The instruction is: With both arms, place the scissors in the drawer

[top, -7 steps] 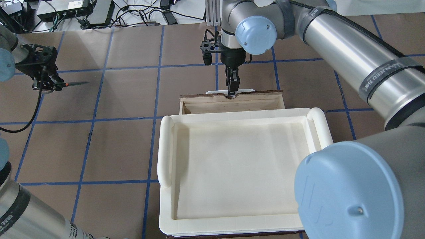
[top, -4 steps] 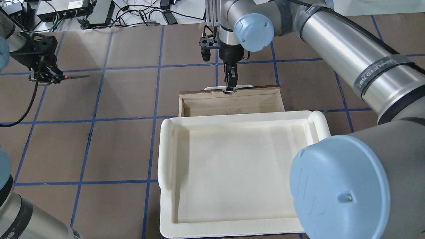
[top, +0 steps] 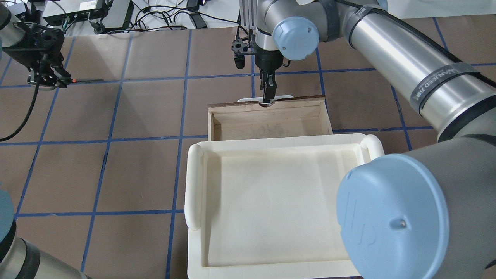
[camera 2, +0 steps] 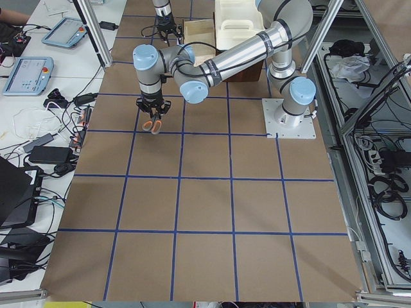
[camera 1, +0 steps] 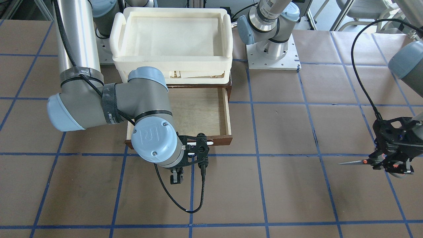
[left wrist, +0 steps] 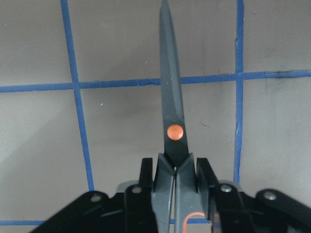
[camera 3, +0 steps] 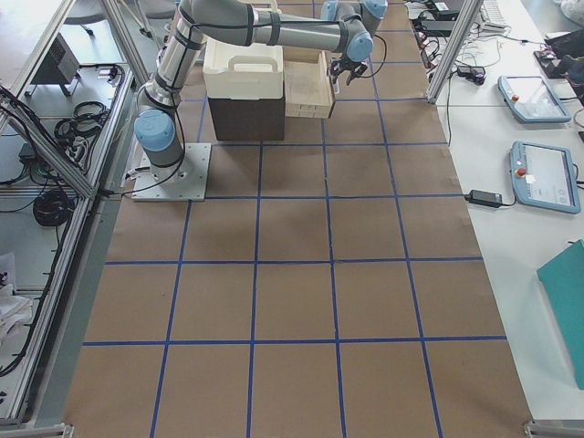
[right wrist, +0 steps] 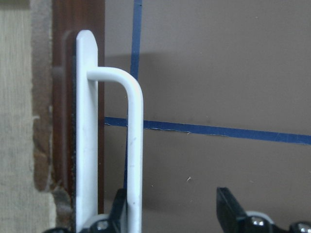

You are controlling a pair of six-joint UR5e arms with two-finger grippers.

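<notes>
The left tool [left wrist: 175, 167] is clenched on the scissors [left wrist: 174, 131] just behind the orange pivot. It holds them level above the counter [top: 135, 174] toward the robot's left, well apart from the drawer [camera 1: 201, 112] on its right, blades shut. The drawer stands open mid-counter, and the right tool [top: 267, 95] sits at its white handle [right wrist: 136, 145] with jaws spread, one finger against the bar, gripping nothing. The likely trouble is the crossing. The blades lead, so a low approach could strike the drawer's side wall, and a narrow hold near the pivot may let the scissors swing. The white tray [top: 193, 182] overhangs the rear of the drawer, and the right arm hangs over its front, so the free opening is tight and the arms could meet there. With the handle merely hooked, a knock might slide the drawer. The counter is brown paper gridded in blue tape. Cables and boxes [top: 77, 11] lie past the far edge, and control tablets [camera 3: 547, 173] sit on a white bench.
</notes>
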